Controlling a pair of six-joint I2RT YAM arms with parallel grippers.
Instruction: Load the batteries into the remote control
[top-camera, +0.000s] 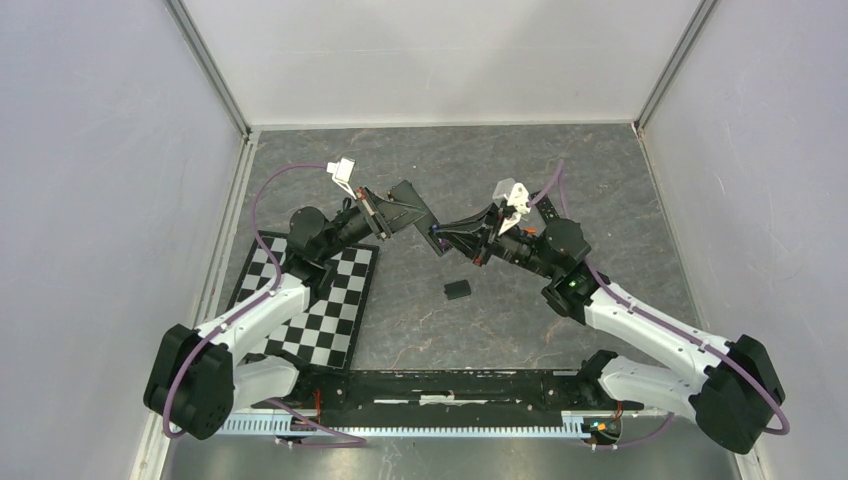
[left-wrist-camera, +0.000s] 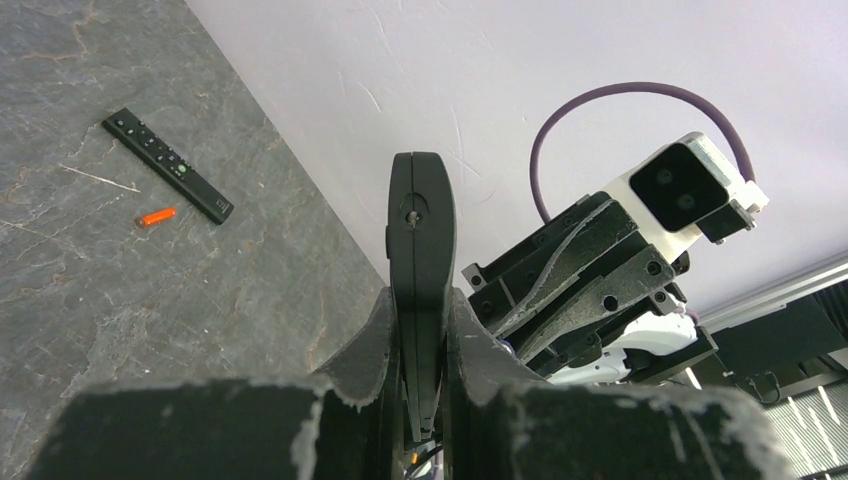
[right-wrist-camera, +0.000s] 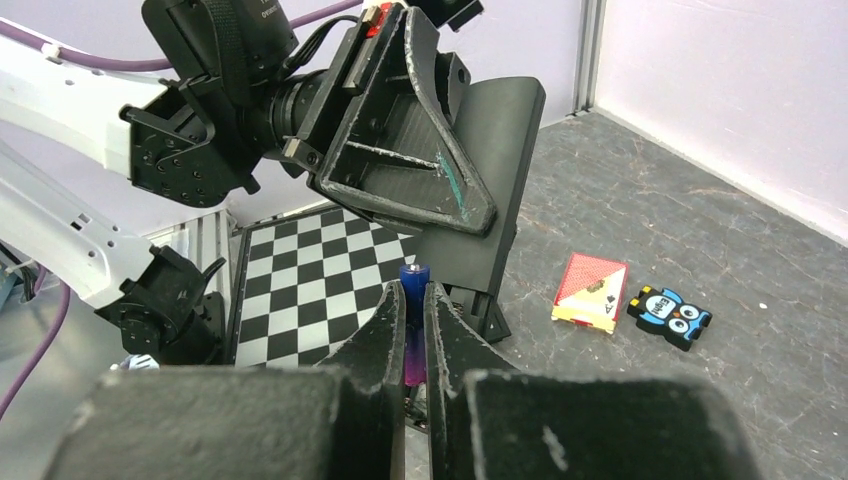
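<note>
1. Purple battery is pinched between the nearly closed fingers of the right gripper, in the air just short of the black remote.
2. To seat it well, I would line its axis up with the compartment slot, match the polarity, and press gently. The slot itself is not clearly visible.
3. The battery's long axis runs across the fingers, and its blue tip points up.
4. The left gripper is clamped on that remote and holds it steeply tilted.
5. Farther off, a second remote and an orange battery lie close together on the table.
</note>
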